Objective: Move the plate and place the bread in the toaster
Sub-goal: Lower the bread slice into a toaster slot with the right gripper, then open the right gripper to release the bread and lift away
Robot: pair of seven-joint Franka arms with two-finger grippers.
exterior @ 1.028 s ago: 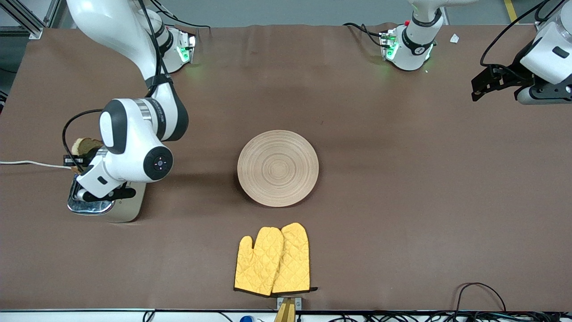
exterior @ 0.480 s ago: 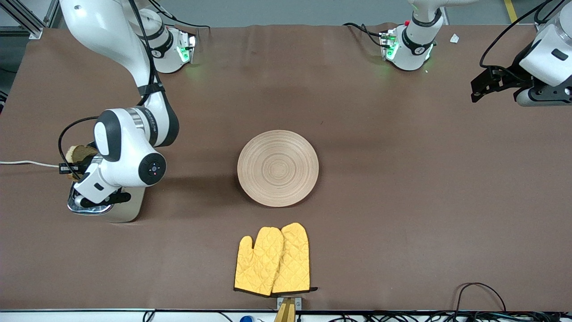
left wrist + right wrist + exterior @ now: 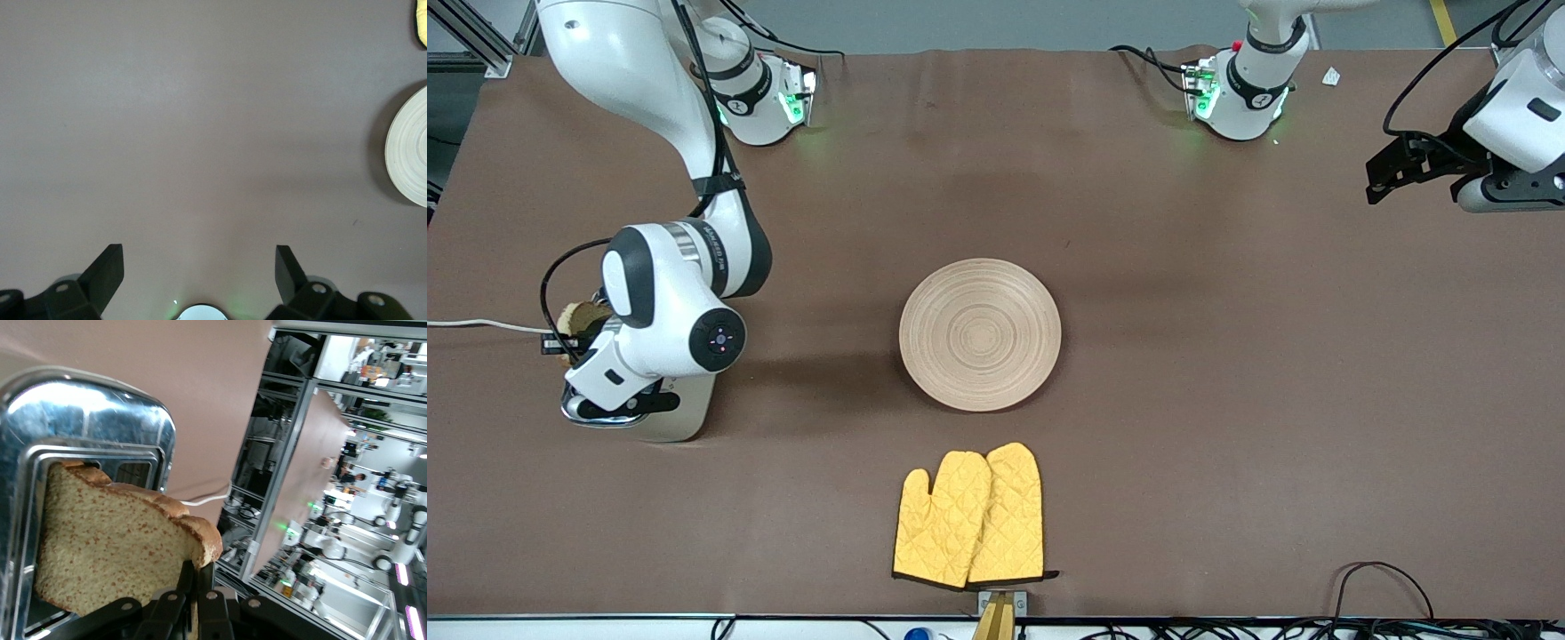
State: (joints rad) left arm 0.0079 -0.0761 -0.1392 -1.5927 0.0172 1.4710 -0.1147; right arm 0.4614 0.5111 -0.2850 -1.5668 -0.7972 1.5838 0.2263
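The pale wood plate lies at the table's middle; its edge shows in the left wrist view. The toaster stands at the right arm's end of the table, mostly under the right arm. My right gripper is shut on the edge of the brown bread slice, held upright with its lower part going into a slot of the chrome toaster top. A bit of bread shows beside the wrist. My left gripper is open and empty, raised over the left arm's end of the table, and its fingers frame bare cloth.
A pair of yellow oven mitts lies nearer the front camera than the plate. The toaster's white cord runs off the table edge at the right arm's end. A brown cloth covers the table.
My right gripper has moved down and toward the table's end with the bread, which has sunk lower over the toaster. The left arm has barely shifted. The plate has not moved.
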